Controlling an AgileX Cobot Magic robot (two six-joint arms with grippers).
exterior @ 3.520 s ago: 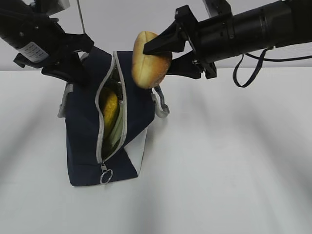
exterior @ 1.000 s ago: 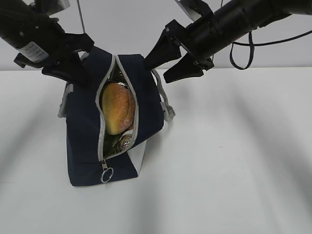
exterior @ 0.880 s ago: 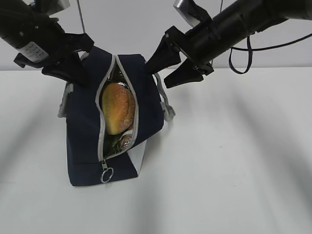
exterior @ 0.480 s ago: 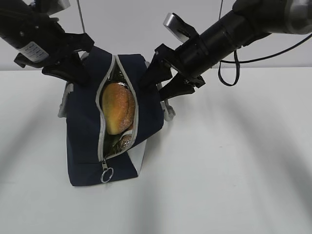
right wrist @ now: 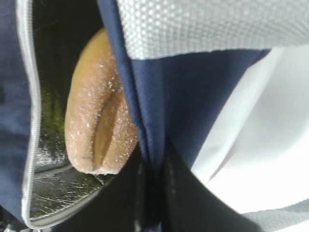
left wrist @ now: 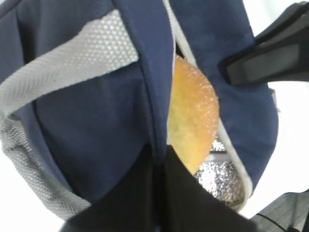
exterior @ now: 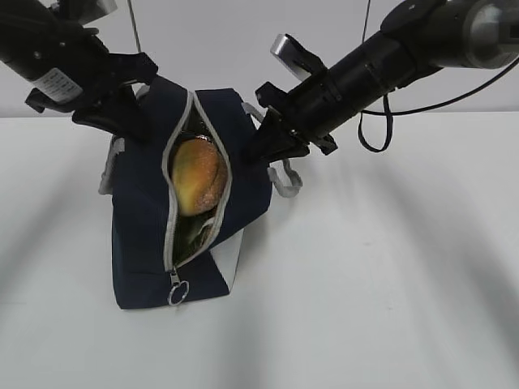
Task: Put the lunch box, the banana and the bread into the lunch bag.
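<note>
The navy lunch bag [exterior: 142, 219] stands on the table with its zipper open. The bread [exterior: 197, 174] sits in the opening, over the silver lining [left wrist: 219, 174]. My left gripper [exterior: 138, 121] is shut on the bag's left rim, with a fold of navy fabric between its jaws [left wrist: 159, 166]. My right gripper [exterior: 261, 148] is shut on the bag's right rim [right wrist: 154, 183], beside the bread [right wrist: 99, 125]. The bread [left wrist: 193, 121] fills most of the opening. The banana and the lunch box are hidden from view.
A grey webbing handle [exterior: 285, 180] hangs off the bag's right side, just under my right arm. The metal zipper ring [exterior: 177, 293] lies at the bag's near bottom end. The white table [exterior: 389, 267] spreads around the bag.
The bread, held above the bag earlier, now rests inside. My right gripper came down and left to the bag's right rim and shut on it. The left gripper kept its grip.
</note>
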